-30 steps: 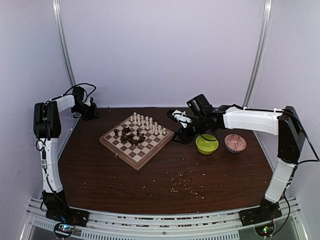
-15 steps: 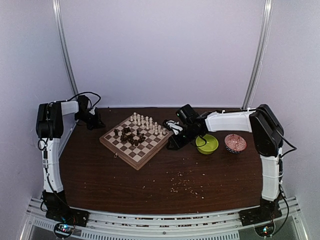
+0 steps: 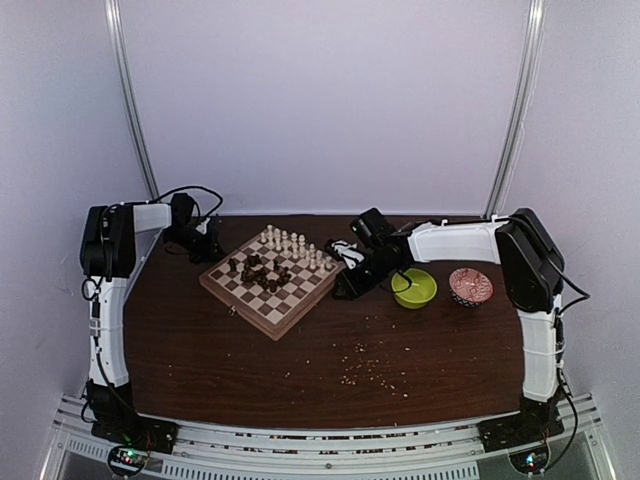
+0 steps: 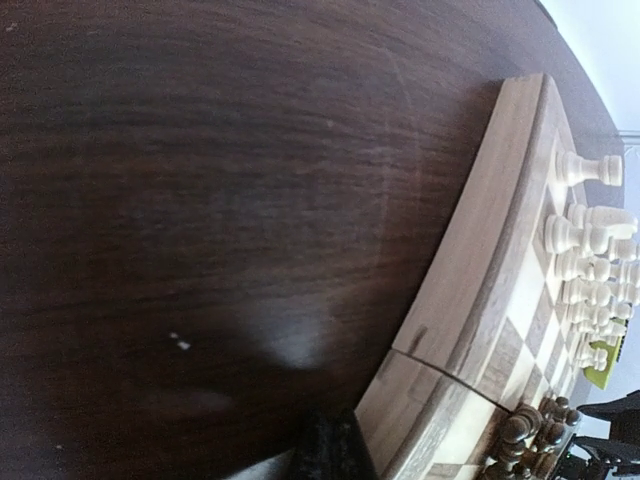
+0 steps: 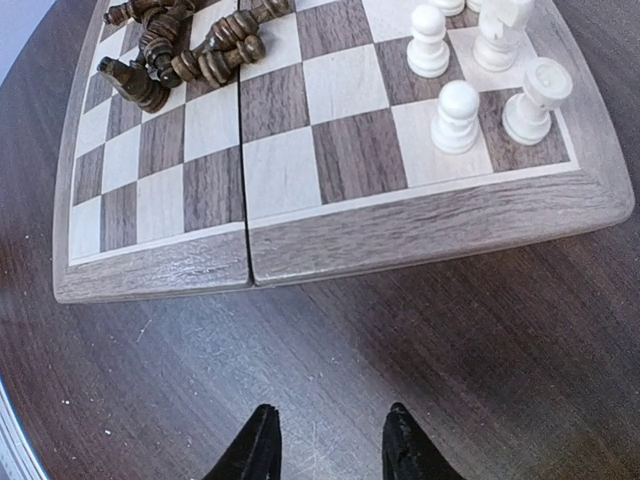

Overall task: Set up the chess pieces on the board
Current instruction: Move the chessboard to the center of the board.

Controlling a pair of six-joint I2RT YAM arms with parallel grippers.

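Observation:
The board (image 3: 273,290) lies at an angle in the middle of the table. Cream-white chess pieces (image 3: 295,245) stand along its far right side. Dark brown pieces (image 3: 258,272) lie heaped near its centre. My left gripper (image 3: 205,243) is low at the board's far left corner; in the left wrist view a single dark tip (image 4: 335,450) shows beside the board's rim (image 4: 470,270), so it looks shut and empty. My right gripper (image 5: 330,445) is open and empty over bare table, just short of the board's edge (image 5: 420,235), with white pieces (image 5: 460,115) and toppled dark pieces (image 5: 190,50) beyond.
A lime-green bowl (image 3: 414,288) and a red patterned bowl (image 3: 470,286) stand right of the board, close in front of my right arm. Pale crumbs (image 3: 370,365) are scattered on the near table. Metal posts stand at the back corners.
My left gripper has moved right from the back left corner to the board's far left corner. My right arm swung in and dropped to the board's right edge, then held still.

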